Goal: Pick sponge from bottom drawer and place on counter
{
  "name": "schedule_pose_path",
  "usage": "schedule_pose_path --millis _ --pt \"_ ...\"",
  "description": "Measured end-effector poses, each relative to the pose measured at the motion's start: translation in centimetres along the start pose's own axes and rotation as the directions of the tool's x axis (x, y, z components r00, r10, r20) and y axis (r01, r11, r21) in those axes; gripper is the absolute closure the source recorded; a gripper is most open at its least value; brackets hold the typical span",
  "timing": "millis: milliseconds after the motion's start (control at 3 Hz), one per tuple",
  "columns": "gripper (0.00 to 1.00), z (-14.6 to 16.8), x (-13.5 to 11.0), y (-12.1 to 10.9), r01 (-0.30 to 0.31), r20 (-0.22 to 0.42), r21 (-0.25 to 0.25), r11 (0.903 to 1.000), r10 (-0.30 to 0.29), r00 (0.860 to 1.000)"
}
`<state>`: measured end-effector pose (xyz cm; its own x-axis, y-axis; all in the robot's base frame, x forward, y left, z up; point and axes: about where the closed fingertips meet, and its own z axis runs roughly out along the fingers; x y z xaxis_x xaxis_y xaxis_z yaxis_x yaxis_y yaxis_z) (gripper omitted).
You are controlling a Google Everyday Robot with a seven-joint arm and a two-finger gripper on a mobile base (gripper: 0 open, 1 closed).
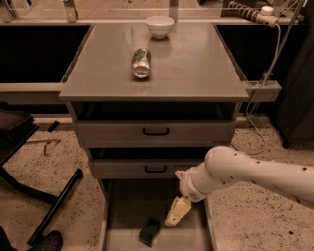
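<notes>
The sponge (150, 231) lies flat on the grey floor of the open bottom drawer (127, 206), dark green face up, near the front. My gripper (176, 212) hangs over the same drawer, just right of the sponge and slightly above it, not touching it. The white arm reaches in from the right. The counter (196, 63) is the broad grey cabinet top above the two shut drawers with black handles.
A green-and-silver can (141, 62) lies on its side on the counter, with a white bowl (160, 25) behind it. A black chair base (49, 196) stands on the speckled floor at the left. A cable and power strip (255, 14) hang at the right.
</notes>
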<state>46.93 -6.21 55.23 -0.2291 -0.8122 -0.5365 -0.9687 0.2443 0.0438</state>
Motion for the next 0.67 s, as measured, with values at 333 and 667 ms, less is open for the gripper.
schedule_pose_path --millis 333,667 --pt "0.0 6.4 3.7 1.0 -0.026 -0.065 -0.012 0.9996 0.026 0.998" --pt "0.0 12.0 6.8 1.3 -0.067 -0.081 0.013 0.9976 0.068 0.994"
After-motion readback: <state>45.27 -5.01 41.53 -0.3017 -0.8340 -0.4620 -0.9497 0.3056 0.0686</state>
